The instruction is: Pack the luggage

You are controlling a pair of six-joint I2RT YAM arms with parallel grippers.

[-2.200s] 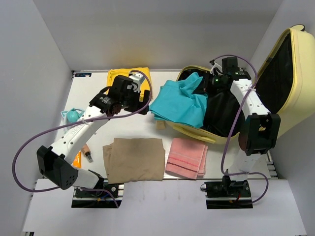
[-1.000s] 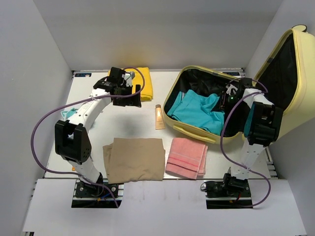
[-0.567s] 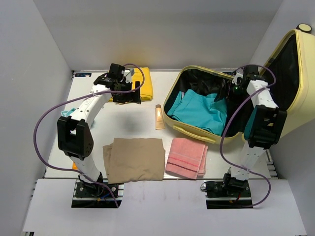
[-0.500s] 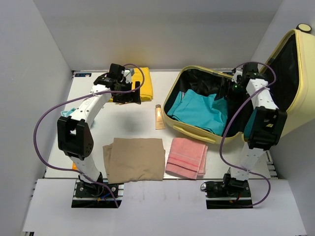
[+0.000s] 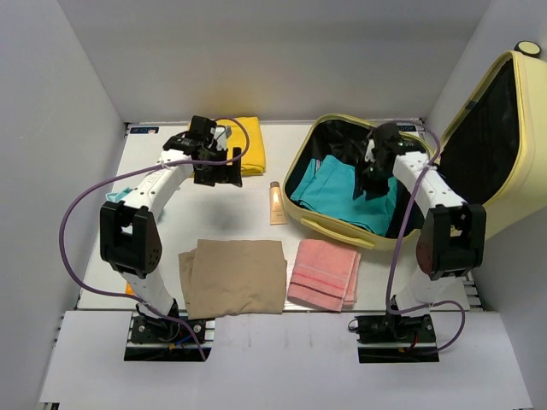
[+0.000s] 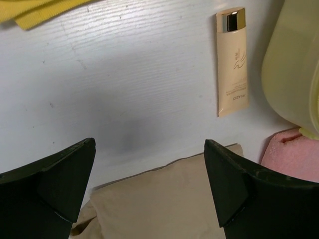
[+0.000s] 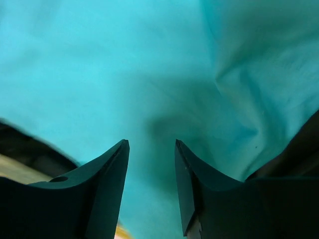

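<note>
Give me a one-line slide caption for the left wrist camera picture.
Open left gripper above the table, looking down on a cream tube, a tan cloth and the rim of the luggage.

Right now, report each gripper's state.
Left gripper: jaws wide open, holding nothing.
Right gripper: jaws partly open above the teal cloth, nothing between them.

White arms [image 5: 158, 184], purple cables [image 5: 61, 235] — left hand [image 6: 149, 144] black.

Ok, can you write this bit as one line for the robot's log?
left gripper: open, empty | right gripper: open, over teal cloth in luggage
</note>
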